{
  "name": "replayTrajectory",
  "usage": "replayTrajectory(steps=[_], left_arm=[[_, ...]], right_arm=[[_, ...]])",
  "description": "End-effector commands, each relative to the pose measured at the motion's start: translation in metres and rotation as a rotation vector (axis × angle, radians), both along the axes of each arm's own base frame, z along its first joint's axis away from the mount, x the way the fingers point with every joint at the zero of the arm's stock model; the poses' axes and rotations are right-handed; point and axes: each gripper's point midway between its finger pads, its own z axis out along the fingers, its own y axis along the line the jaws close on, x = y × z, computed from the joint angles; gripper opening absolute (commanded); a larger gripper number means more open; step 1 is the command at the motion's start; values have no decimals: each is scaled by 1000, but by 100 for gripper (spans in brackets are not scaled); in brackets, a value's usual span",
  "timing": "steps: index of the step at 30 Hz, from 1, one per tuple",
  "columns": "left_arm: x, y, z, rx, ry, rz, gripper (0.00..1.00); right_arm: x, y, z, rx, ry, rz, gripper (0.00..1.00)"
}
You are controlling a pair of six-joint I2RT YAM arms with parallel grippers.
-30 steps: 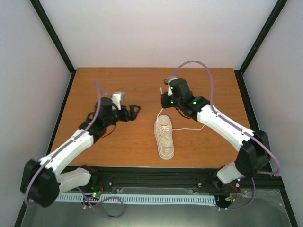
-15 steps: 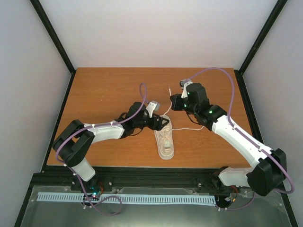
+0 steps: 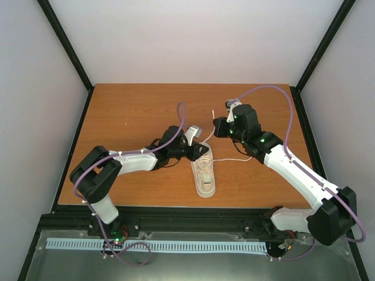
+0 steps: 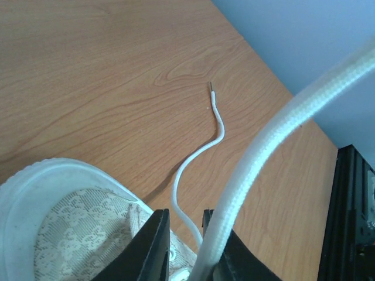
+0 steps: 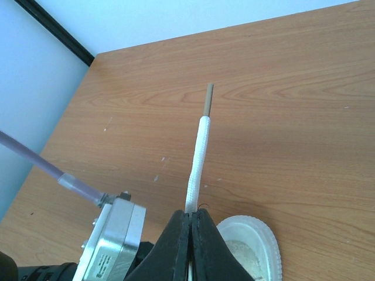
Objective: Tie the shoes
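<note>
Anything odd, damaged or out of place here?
Nothing damaged or spilled. The sneaker is untied: the right gripper pinches the first lace near its tip, and the second lace trails loose on the table.

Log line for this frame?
right tool shut on lace, end raised | left tool slightly open at shoe | second lace on table

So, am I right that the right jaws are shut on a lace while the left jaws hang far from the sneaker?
Not quite: the left jaws are at the sneaker, by its far end, as the top external view shows. The right jaws are indeed shut on a lace.
</note>
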Motion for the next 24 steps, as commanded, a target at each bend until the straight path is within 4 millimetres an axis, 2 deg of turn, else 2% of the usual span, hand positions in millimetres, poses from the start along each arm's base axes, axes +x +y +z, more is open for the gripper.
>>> replayTrajectory(steps=[1,6,11,13,16,18,20,24], left_arm=[[0,-13,22,-52,-40,-34,14],[-4,-11,22,-41,-12,-41,1],[-8,-10,11,-18,17,-55,1],[-7,-10,8,-5,23,-53,1],[-3,-9,1,26,26,-34,1],[-1,-7,-2,41,23,-24,1],[1,-5,-4,53,19,-11,1],[3,0,-12,73,22,12,1]], right_arm=[[3,-15,3,-13,-17,-65,3],[8,-31,-27,-78,38,-150,3],[13,-46,-78,-125,143,-206,15],[14,-50,-98,-142,192,-215,25],[13,-61,-118,-181,257,-245,59],[9,-74,-126,-211,285,-283,74],[2,-89,-134,-229,318,-321,80],[-20,-127,-155,-236,403,-436,85]])
